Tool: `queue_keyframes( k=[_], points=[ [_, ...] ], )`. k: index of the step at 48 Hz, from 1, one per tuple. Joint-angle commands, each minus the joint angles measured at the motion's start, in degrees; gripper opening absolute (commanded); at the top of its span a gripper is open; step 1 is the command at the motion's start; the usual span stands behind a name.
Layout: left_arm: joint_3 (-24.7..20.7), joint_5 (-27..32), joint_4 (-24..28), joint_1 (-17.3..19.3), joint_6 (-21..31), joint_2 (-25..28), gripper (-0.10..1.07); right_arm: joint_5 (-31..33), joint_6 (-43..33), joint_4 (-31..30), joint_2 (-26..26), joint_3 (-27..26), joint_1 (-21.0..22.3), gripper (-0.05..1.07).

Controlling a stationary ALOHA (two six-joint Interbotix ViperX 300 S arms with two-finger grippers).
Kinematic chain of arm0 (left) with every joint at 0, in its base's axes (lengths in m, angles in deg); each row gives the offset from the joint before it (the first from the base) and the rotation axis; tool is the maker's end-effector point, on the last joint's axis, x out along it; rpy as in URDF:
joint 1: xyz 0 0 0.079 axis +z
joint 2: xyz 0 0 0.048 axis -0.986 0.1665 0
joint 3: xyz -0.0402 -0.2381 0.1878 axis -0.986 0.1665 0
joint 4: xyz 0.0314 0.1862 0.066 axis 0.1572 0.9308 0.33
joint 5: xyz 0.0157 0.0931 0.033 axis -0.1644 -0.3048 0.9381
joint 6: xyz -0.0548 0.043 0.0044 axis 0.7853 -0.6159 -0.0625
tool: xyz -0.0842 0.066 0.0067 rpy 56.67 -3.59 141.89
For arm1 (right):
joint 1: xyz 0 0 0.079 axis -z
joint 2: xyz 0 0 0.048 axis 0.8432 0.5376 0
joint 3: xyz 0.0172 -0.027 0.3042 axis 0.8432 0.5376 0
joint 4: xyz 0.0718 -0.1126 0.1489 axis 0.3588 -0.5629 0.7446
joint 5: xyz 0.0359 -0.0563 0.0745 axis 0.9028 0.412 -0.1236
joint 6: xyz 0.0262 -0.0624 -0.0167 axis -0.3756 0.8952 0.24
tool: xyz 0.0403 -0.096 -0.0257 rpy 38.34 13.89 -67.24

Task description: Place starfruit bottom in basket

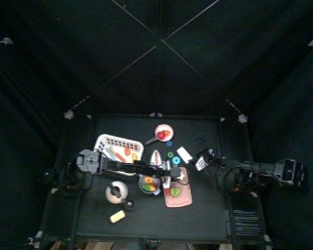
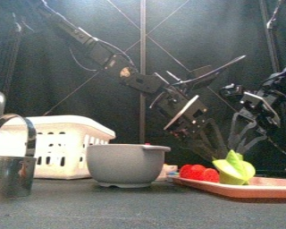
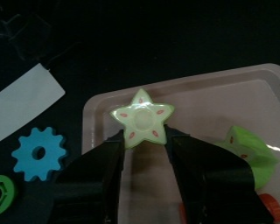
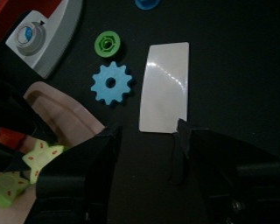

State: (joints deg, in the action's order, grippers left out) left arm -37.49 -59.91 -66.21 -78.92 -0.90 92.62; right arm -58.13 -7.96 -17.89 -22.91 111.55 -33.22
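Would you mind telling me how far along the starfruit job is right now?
Nothing is delivered yet: the starfruit slice lies on the pink tray. In hand: the left pincer hangs open right at the slice, not closed on it. Left: grasp it, lift it and carry it to the white basket.

We see the left hand [image 3: 143,162] spread around the starfruit piece [image 3: 143,121] on the pink tray [image 3: 213,96]; a second green piece [image 3: 250,149] sits just beside it. Between tray and basket [image 2: 62,143] stands the grey bowl [image 2: 126,164]. Right hand [image 4: 149,131] hangs over the white card [image 4: 166,86], above the worktop [image 4: 236,61].
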Motion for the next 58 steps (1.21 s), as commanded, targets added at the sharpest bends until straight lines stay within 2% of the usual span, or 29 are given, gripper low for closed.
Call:
queue_keyframes(
  k=[1, 4, 12, 16, 25, 38, 50, 58],
  points=[
    [-1.2, 0.0, 0.0, -0.2, 0.1, -2.7, 0.69, -0.2, 0.1, -0.1, -0.3, -0.4, 0.1, 0.88],
    [-1.1, 1.5, -0.4, -0.8, 0.1, -3.9, 0.68, -0.2, 0.1, -0.1, -0.3, -0.4, 0.1, 0.88],
    [0.2, 11.5, -0.9, -3.4, 0.2, -11.1, 0.68, -0.3, 0.2, -0.1, -0.3, -0.4, 0.1, 0.88],
    [1.6, 14.4, -0.9, -4.3, 0.3, -14.2, 0.68, -0.2, 0.1, -0.1, -0.3, -0.4, 0.3, 0.88],
    [7.7, 14.5, -1.1, -5.4, 0.6, -20.7, 0.68, -0.3, 0.0, 0.0, -0.3, -0.4, 0.3, 0.88],
    [16.1, 14.2, -4.7, -5.3, 3.1, -31.3, 0.68, -0.5, 0.0, 0.2, 0.4, -0.6, 0.4, 0.88],
    [25.2, 16.0, -5.5, -4.0, 5.0, -41.8, 0.68, -0.6, 0.0, 0.5, 2.5, -1.1, 0.3, 0.88],
    [30.2, 20.0, -5.4, -1.8, 6.9, -48.2, 0.68, -0.6, 0.0, 0.5, 3.2, -1.3, 0.2, 0.88]
  ],
)
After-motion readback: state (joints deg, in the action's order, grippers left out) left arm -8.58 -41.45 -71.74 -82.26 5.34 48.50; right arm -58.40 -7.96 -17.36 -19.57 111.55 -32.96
